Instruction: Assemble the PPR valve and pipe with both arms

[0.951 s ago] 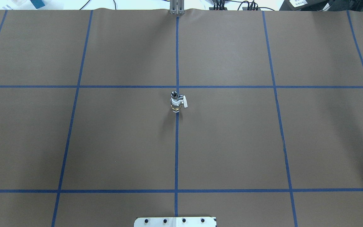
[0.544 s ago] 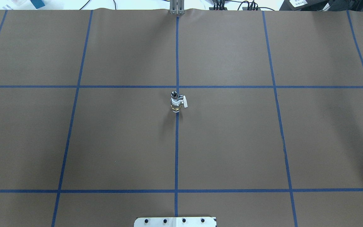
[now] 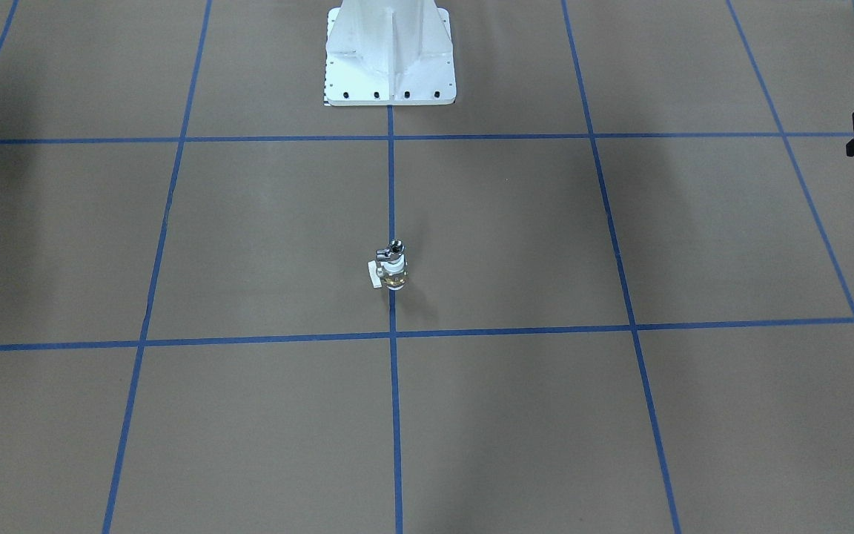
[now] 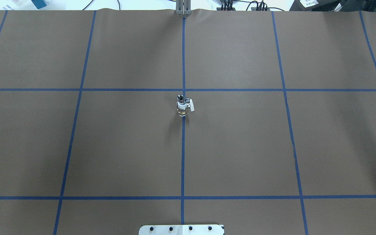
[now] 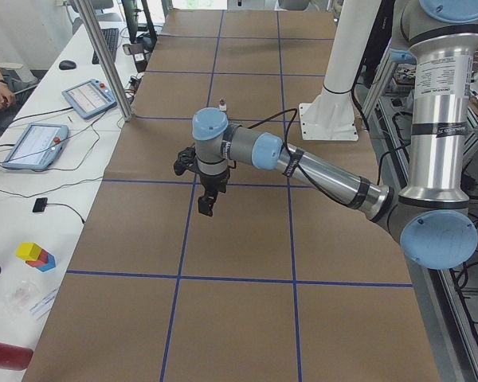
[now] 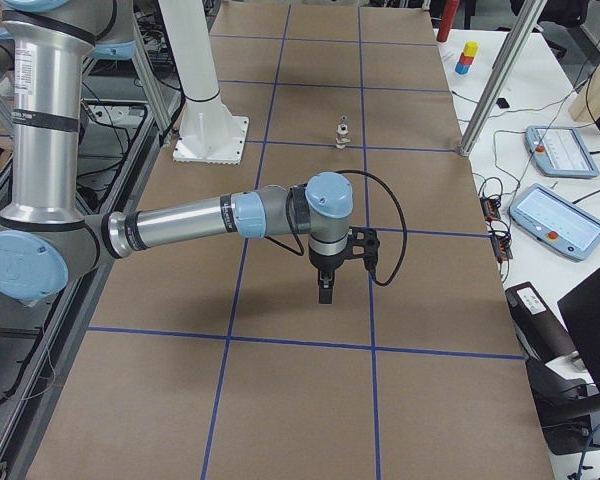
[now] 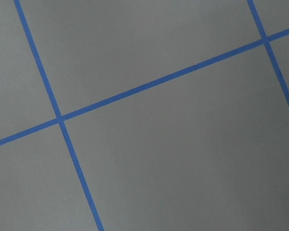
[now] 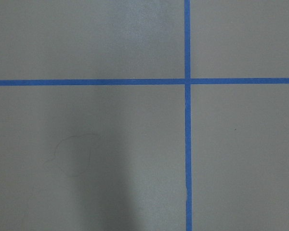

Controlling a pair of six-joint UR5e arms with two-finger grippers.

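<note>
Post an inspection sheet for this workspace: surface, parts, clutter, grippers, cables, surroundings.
surface: brown paper mat with blue tape grid; faint pencilled outline in the right wrist view.
job's things: pipe sits atop the PPR valve, upright on the centre tape line; seating cannot be told.
clutter: nothing seen.
grippers: left gripper and right gripper hang over bare mat, away from the parts; the left is open, whether the right is open or shut cannot be told.
cables: right wrist cable loops free; left wrist cable arches over the forearm.
surroundings: white pedestal; tablet and coloured blocks on the side bench.
</note>
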